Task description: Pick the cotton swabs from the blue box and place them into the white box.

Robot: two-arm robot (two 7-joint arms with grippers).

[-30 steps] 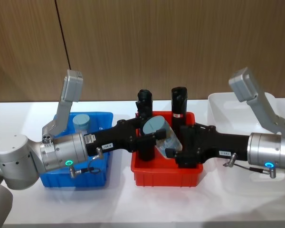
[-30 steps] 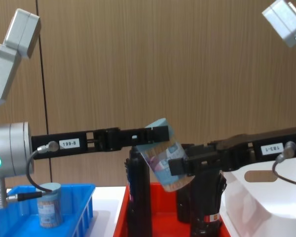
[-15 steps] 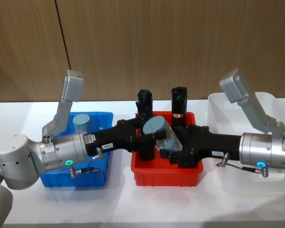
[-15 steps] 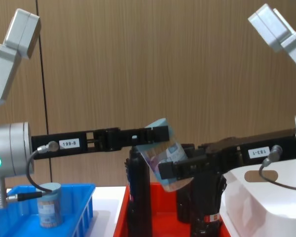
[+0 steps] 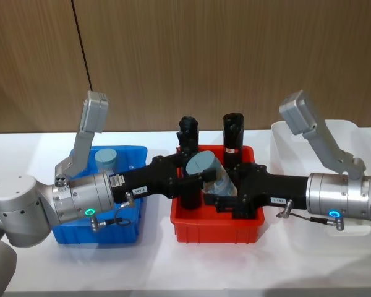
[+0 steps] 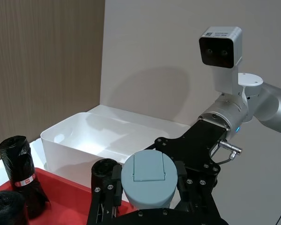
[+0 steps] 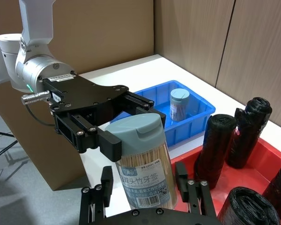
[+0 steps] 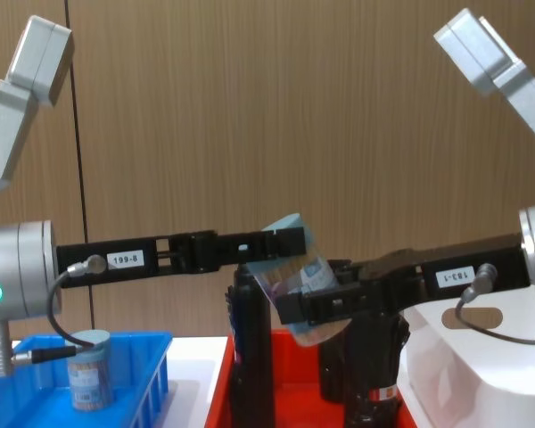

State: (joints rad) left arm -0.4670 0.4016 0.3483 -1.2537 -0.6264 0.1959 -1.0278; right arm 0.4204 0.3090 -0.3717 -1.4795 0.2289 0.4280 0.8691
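The blue box (image 5: 120, 234) sits on the white surface (image 5: 154, 266) just left of the red tray (image 5: 216, 232). One jar of cotton swabs (image 5: 106, 159) stands upright in its far part.

The left arm reaches across the blue box toward the red tray. The left gripper (image 5: 196, 175) hangs above the tray's left half and pinches the lid end of a second jar of cotton swabs (image 5: 210, 172). This held jar is off the tray floor and tilted, with its light-blue lid toward the blue box and its clear body angled down toward the tray's middle.

Two black rolls (image 5: 233, 133) with red labels stand upright in the far part of the red tray, behind the held jar.

The right arm comes in over the tray's right half. The right gripper (image 5: 226, 189) is spread, with one finger on each side of the held jar's clear body, close against the label. I cannot tell whether the fingers touch it.

The white box (image 5: 278, 139) stands just right of the red tray, under the right arm.
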